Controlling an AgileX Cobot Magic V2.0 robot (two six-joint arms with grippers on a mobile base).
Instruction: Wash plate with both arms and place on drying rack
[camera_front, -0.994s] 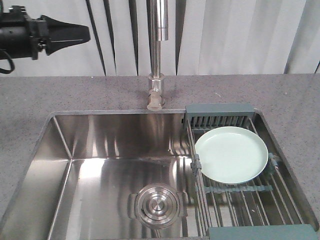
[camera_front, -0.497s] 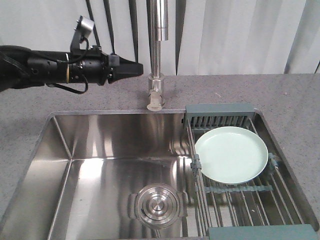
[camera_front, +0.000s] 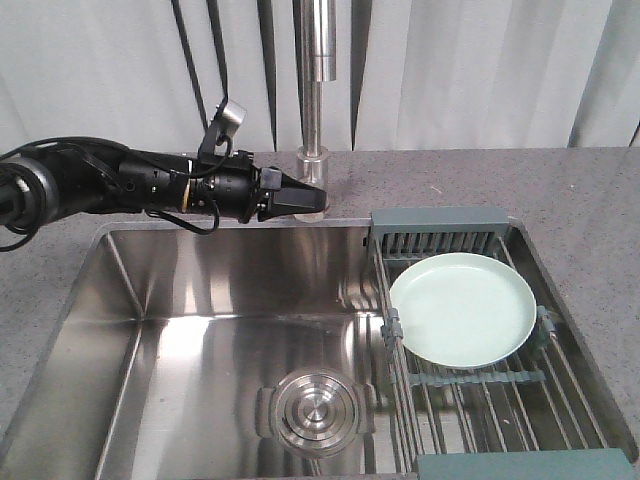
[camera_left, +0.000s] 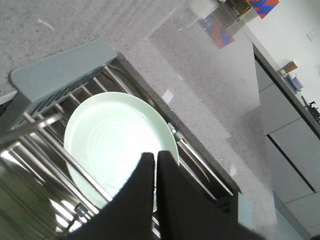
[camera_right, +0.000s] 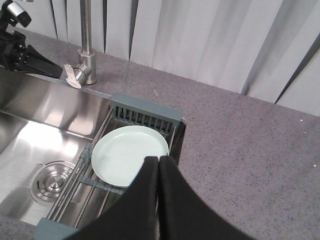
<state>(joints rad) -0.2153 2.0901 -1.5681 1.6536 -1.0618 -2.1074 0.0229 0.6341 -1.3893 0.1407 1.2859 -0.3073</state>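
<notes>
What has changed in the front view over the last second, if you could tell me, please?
The left arm has swung in from the upper left corner, lower and rightward, so its shut gripper now sits by the faucet base. It holds nothing. The plate stayed on the drying rack, and the drain is unmoved.

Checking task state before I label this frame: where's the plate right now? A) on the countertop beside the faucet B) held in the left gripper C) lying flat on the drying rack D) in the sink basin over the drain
C: the plate lies flat on the rods of the drying rack at the sink's right side, and the left gripper, closed near the faucet, holds nothing.
</notes>
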